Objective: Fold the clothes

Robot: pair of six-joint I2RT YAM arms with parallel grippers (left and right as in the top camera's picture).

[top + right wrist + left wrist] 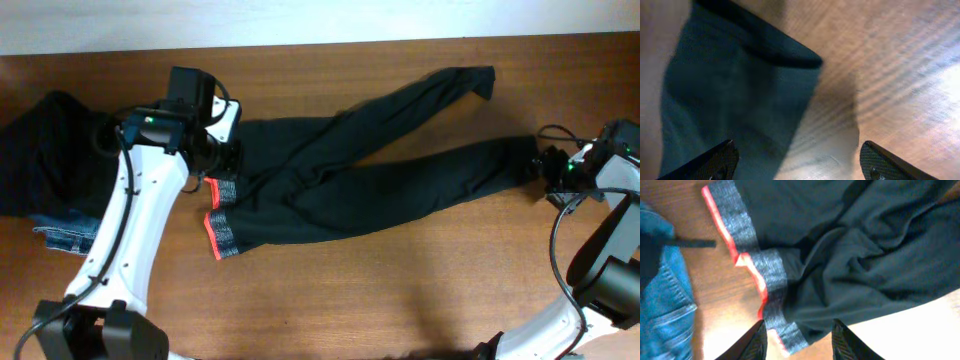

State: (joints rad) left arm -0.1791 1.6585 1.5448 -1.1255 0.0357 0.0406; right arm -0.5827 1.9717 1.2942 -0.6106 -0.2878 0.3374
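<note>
Wood-grain table (pixel 400 290) fills the overhead view, and across its middle lie the clothes (pixel 360 170), a black long-legged garment spread mostly flat with some rumpling at the seat. From the hips, one leg runs toward 2 o'clock and ends near the far edge of the table. The other runs toward 3 o'clock, and its hem reaches the right side. The white left arm (pixel 130 240) rises from 7 o'clock and bends in over the garment's waist end. At 9 o'clock a bunched black heap (pixel 45 150) sits apart from the spread garment, and blue jeans (pixel 65 235) show at the heap's 6 o'clock edge, partly under the arm. The red-and-grey waistband (pixel 222 215) faces 9 o'clock, its lower half lying flat and its upper half under the left gripper (pixel 799 325). In the left wrist view the jaws stand partly apart just over the band's edge and clamp no cloth. The right gripper (pixel 797 150) sits at 3 o'clock by the lower leg's hem. Its jaws are spread wide and hold nothing; one finger is over the dark cloth, the other over bare wood.
</note>
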